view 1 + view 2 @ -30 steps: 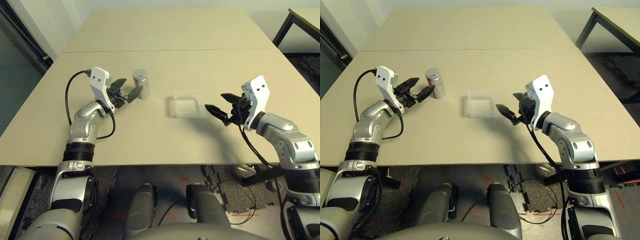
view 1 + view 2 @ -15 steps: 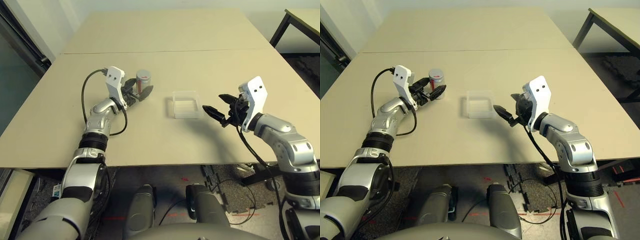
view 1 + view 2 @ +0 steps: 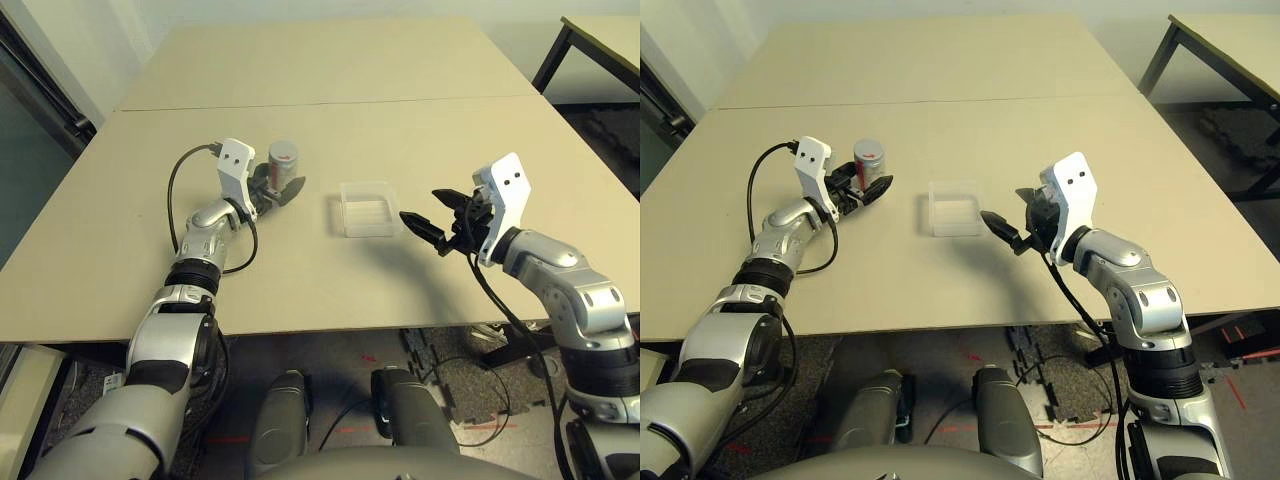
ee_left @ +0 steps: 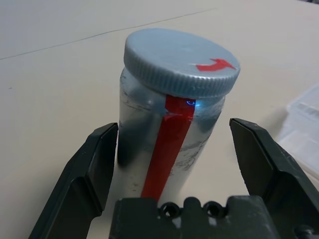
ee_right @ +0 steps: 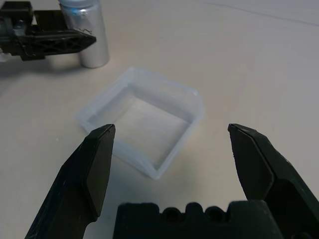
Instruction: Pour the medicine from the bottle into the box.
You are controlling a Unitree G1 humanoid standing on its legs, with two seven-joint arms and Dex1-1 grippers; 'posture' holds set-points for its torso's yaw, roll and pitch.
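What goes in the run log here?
left gripper: open around capped bottle | right gripper: open, facing box

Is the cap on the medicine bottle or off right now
On. The bottle stands upright on the table with its grey cap seated on top, between the open left gripper fingers.

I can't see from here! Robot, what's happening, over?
Left gripper open around the capped bottle, not clamped. Right gripper open, hovering beside the empty box. Nothing blocking the way.
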